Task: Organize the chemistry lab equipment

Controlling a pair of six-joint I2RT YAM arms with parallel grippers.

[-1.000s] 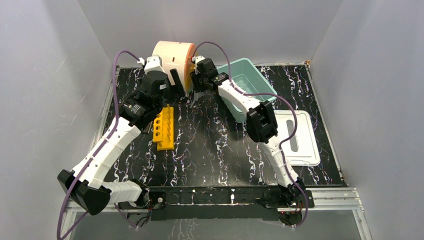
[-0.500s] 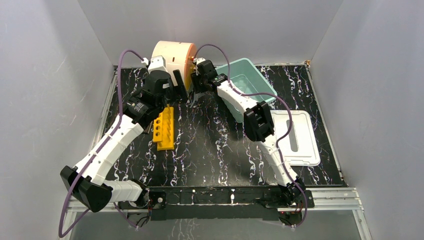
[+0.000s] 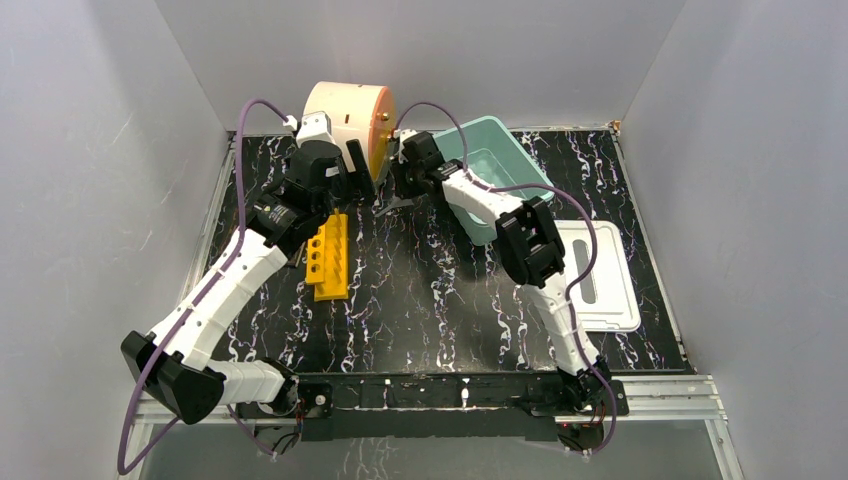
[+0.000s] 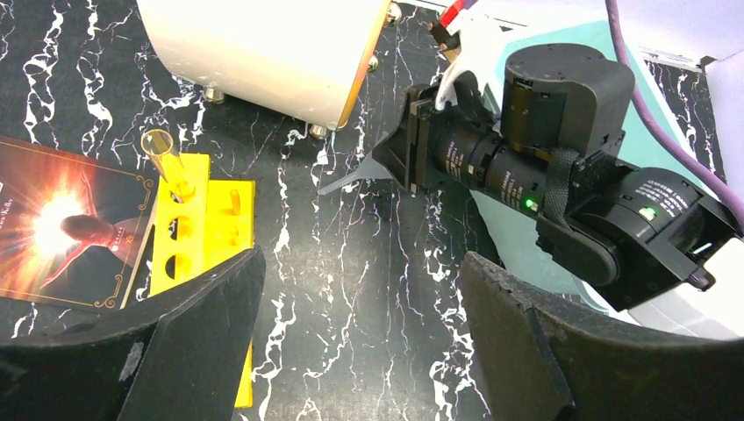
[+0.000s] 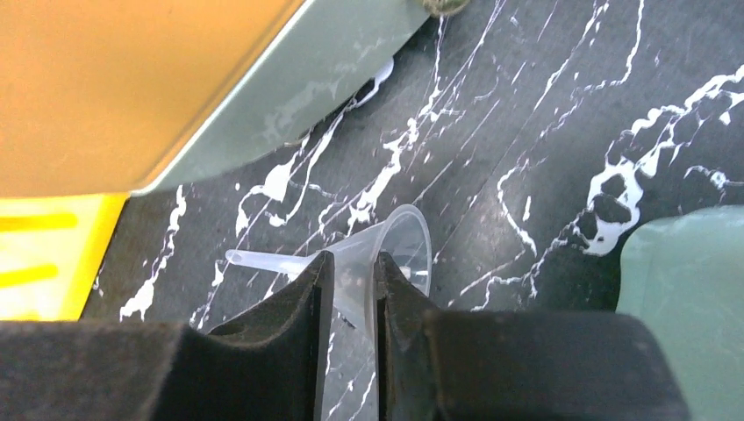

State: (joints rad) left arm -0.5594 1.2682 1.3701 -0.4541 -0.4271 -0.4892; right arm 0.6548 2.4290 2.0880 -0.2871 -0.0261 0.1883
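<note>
The right hand (image 5: 351, 272) is shown clamped on a clear funnel (image 5: 408, 241) at centre frame, near the orange-faced drum (image 5: 132, 79); the left hand (image 4: 360, 267) is seen spread apart, the yellow tube rack (image 4: 208, 250) at left of frame.

Translucent plastic funnel (image 5: 405, 239), glossy marbled table (image 5: 561, 114)

Even diffuse overhead light, soft faint shadows on the counter (image 3: 430, 290), mild sheen on the cream drum (image 4: 263, 44); close to the lens the right end effector (image 5: 351, 263) reads dark and slightly soft.
</note>
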